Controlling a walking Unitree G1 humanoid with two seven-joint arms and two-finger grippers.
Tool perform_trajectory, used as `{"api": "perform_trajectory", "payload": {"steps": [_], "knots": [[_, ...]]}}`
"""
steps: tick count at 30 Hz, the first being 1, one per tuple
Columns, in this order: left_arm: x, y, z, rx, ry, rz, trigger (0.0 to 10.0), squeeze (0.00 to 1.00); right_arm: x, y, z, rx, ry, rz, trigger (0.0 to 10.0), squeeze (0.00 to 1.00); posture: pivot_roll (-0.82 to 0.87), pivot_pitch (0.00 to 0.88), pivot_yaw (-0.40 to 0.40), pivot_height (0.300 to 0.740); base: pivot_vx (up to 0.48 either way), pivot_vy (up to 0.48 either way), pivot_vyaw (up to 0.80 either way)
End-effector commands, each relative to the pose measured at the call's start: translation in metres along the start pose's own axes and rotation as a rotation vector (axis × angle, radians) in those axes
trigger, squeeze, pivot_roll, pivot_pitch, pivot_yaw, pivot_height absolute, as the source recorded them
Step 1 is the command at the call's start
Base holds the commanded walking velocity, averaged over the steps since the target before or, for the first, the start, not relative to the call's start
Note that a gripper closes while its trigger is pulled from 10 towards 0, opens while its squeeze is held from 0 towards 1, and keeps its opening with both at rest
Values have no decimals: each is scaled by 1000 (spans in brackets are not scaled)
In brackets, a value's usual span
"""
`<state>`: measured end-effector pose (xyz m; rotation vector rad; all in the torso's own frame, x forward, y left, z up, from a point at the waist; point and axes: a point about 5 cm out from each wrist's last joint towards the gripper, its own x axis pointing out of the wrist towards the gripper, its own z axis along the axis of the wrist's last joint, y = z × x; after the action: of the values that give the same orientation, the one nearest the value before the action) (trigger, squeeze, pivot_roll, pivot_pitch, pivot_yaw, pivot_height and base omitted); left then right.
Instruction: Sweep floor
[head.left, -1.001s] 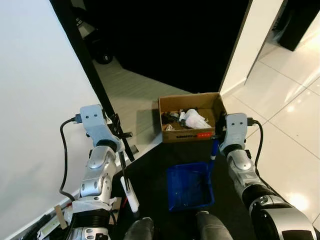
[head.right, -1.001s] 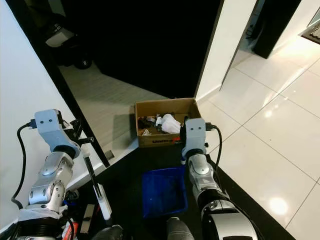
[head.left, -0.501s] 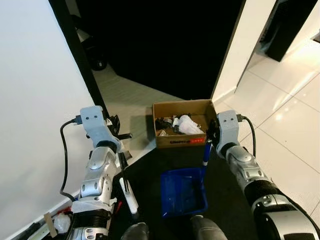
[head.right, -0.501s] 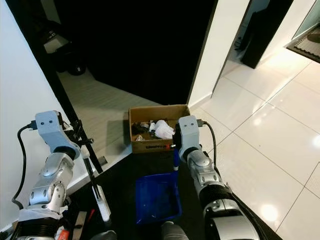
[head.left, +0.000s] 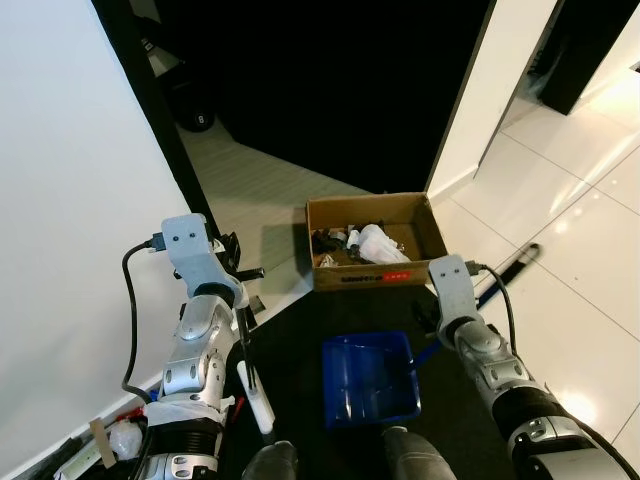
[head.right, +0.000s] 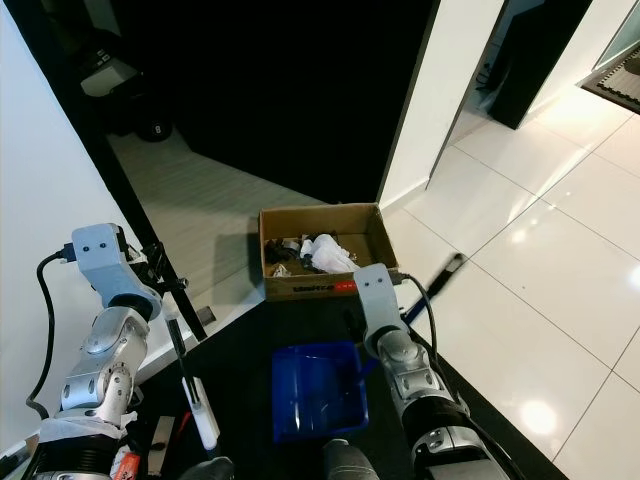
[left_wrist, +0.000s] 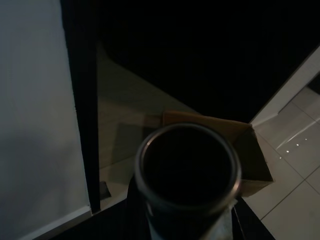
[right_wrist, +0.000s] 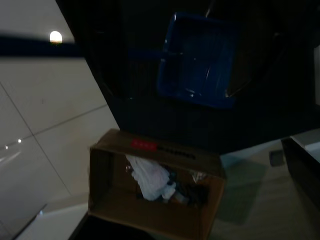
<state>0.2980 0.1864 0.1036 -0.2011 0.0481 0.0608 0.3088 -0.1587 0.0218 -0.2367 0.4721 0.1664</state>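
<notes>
A blue dustpan (head.left: 368, 378) lies on the dark floor just ahead of my feet. Its long blue handle (head.left: 492, 290) slants out to the right over the white tiles. My right gripper (head.left: 438, 338) hangs beside the pan's right rim, next to the handle's lower end, under its grey wrist block. My left gripper (head.left: 238, 285) is shut on a black broom handle (head.left: 243, 335) with a white lower part (head.left: 260, 400), held upright by the white wall. In the left wrist view the handle's dark round end (left_wrist: 187, 172) sits close up. An open cardboard box (head.left: 370, 277) of rubbish stands just beyond the dustpan.
A white wall (head.left: 70, 200) runs along the left, with clutter (head.left: 110, 440) at its foot. Beyond the box is a dark doorway (head.left: 330, 90) with a white pillar (head.left: 500, 90) on its right. Glossy white tiles (head.left: 580, 320) spread to the right.
The dustpan handle stood upright at my right gripper; it now leans far out to the right, and my right arm sits lower. The camera has shifted. The left arm and broom stay put.
</notes>
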Motion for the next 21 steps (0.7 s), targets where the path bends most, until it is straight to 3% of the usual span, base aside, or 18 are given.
{"api": "perform_trajectory", "payload": {"steps": [1, 15, 21], "knots": [[1, -2, 3, 10, -26, -2, 10000, 0, -1, 0, -1, 4, -7, -7, 10000, 0, 39, 102, 2, 740, 0, 0, 0], [2, -3, 2, 8, -22, 0, 10000, 0, -2, 7, 9, -12, -70, 14, 10000, 0, 36, 110, 1, 740, 0, 0, 0], [-4, 2, -1, 17, -15, 5, 10000, 0, -11, 22, 6, -48, -169, 97, 10000, 0, 36, 113, 1, 740, 0, 0, 0]]}}
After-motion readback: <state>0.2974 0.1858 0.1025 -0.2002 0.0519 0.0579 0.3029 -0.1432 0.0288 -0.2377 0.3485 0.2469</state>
